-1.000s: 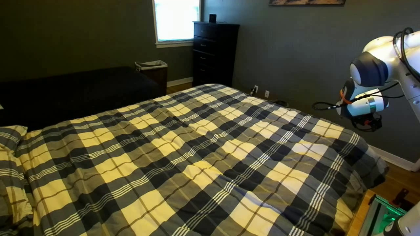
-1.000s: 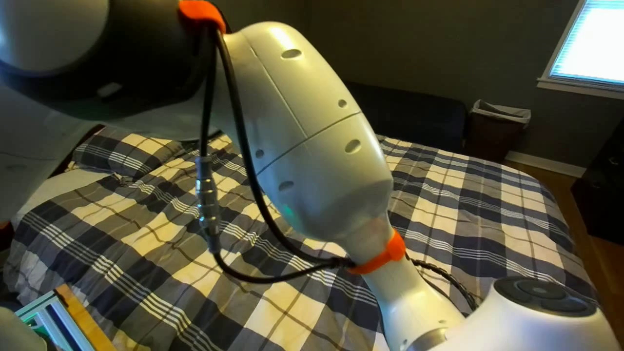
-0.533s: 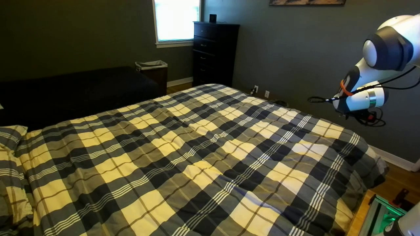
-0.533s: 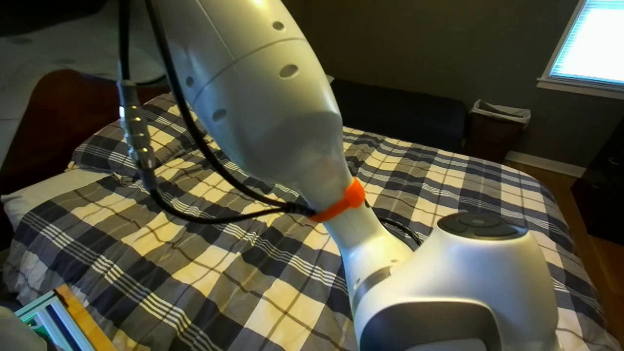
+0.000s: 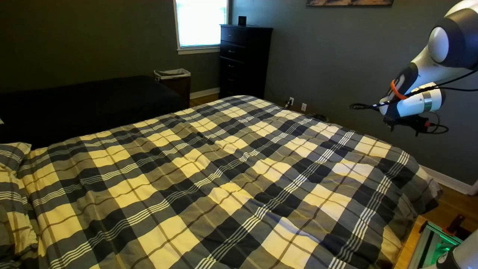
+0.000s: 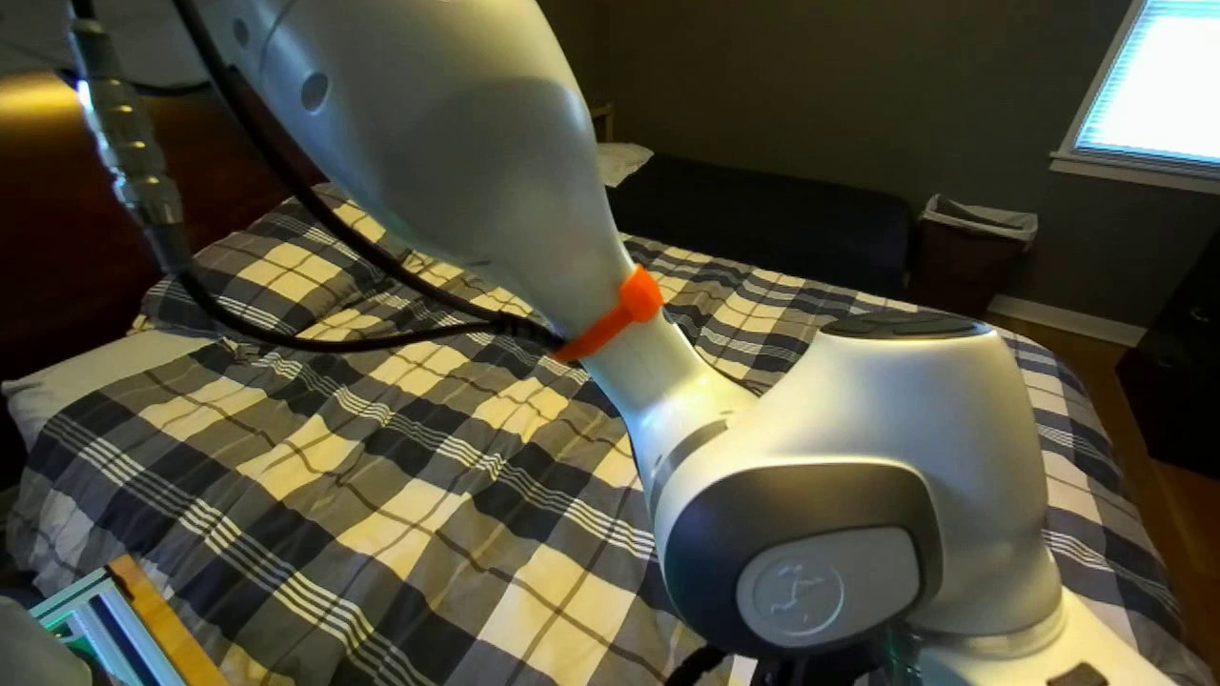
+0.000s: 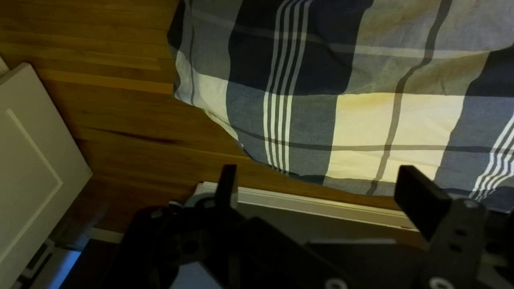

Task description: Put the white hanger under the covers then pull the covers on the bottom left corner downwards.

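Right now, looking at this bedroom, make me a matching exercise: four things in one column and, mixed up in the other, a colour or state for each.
Things:
1. Robotiq gripper
2. plaid blanket
3. laundry hamper
4. cable strap

Colours and states:
A. orange
B. pale yellow, grey, dark and white
C. open
D. fitted with a pale liner

Right pairs: 1-C, 2-B, 3-D, 4-A.

This is a bedroom, evidently in a home — plaid covers (image 5: 227,164) and a matching pillow (image 6: 276,274) dress a wide bed (image 6: 95,372), and a second, dark-covered bed (image 6: 762,217) stands beyond, near a lined bin (image 6: 967,262). A tall chest of drawers (image 5: 244,61) stands beside a window (image 5: 201,24); the flooring (image 7: 108,108) is wooden.
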{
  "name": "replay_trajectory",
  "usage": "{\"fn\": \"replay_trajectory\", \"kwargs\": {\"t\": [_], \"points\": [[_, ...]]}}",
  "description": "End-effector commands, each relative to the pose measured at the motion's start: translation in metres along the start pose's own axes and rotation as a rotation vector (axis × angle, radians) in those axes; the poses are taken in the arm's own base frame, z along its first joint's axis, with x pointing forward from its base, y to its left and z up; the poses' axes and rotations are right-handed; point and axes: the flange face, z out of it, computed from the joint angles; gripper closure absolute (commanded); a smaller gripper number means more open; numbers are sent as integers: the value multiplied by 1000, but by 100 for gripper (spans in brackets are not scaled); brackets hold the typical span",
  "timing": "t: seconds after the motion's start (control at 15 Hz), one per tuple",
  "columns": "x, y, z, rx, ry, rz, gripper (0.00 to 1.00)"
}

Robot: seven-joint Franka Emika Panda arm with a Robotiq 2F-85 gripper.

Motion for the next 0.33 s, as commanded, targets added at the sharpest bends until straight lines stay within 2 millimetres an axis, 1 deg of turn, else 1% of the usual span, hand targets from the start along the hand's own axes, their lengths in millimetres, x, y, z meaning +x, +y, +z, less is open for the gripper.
{"fn": "replay_trajectory", "kwargs": {"t": [0.0, 0.27], "points": [[0, -1, -1, 3, 0, -3, 0], [-1, 1, 0, 0, -3, -6, 0]]}}
